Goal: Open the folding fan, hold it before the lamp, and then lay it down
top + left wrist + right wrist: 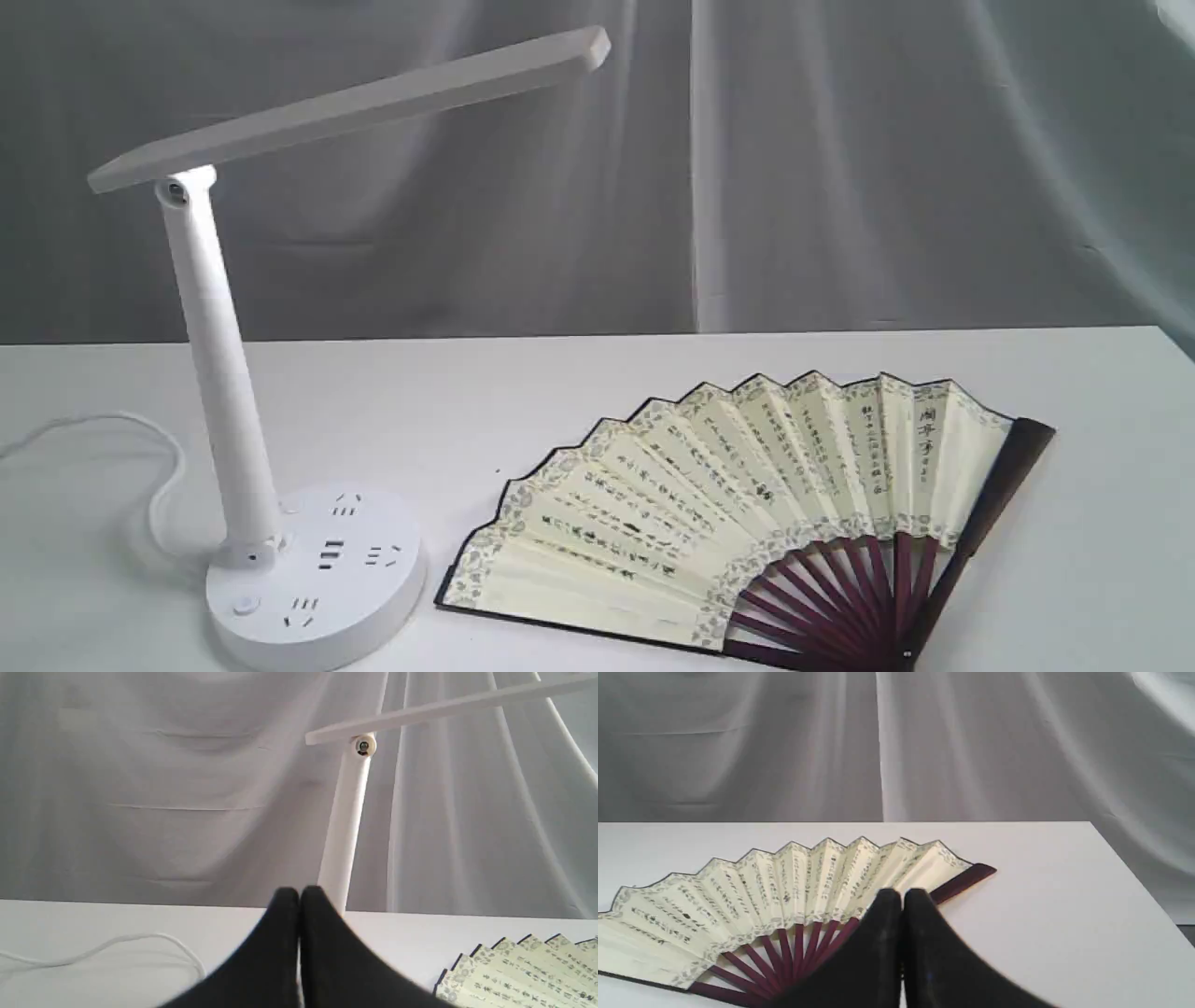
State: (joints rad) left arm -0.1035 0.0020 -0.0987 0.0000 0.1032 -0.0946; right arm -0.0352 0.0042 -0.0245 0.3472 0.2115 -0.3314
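we see the folding fan (738, 509) spread flat beside the lamp (224, 373); left gripper (299, 896) and right gripper (901, 896) both pinched closed, empty.

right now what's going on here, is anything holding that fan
Nothing is being handled. The folding fan lies spread open on the white table, right of the lamp in the exterior view. The left gripper and the right gripper are both shut and empty, and neither appears in that view.

Fan (653, 504) calligraphy illegible; lamp (219, 373) base cropped
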